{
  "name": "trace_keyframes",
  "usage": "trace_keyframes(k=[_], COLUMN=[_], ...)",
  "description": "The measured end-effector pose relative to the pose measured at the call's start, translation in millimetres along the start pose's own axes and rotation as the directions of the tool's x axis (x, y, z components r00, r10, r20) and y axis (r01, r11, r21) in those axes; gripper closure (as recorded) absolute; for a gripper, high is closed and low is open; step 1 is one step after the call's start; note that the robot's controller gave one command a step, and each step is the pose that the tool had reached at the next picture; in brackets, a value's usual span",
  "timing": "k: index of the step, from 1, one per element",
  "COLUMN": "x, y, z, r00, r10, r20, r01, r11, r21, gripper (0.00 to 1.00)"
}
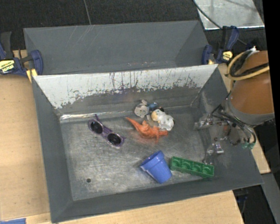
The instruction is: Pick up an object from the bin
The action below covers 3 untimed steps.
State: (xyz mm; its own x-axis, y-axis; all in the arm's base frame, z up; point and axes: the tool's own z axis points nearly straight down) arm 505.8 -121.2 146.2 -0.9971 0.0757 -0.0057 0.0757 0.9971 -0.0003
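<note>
At the right wall of the bin (86,170): tool (212,138); whether apart or together cannot be told.
Green brick (192,167): nearest thing, just front-left of the tool; long axis runs roughly along the front edge.
Blue cup (156,168): just beside the brick's left end.

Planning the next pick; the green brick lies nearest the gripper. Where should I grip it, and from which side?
Take the green brick across its narrow width, near mid-length or a little toward its right end, coming straight down from above. It lies flat and long, so its two long edges probably offer the best hold, and the blue cup crowds its left end.
</note>
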Motion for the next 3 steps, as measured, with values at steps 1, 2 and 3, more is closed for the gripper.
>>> trace_keyframes(k=[1, 2, 3], x=[4.9, 6.7, 6.7], y=[8, 5, 5], z=[57, 72, 72], r00=[0.994, 0.996, 0.996], r10=[-0.106, 0.085, 0.085], r20=[-0.006, 0.014, 0.014], r01=[0.106, -0.085, -0.085], r11=[0.994, 0.996, 0.996], r21=[-0.004, 0.0, 0.0], gripper=[0.0, 1.0, 1.0])
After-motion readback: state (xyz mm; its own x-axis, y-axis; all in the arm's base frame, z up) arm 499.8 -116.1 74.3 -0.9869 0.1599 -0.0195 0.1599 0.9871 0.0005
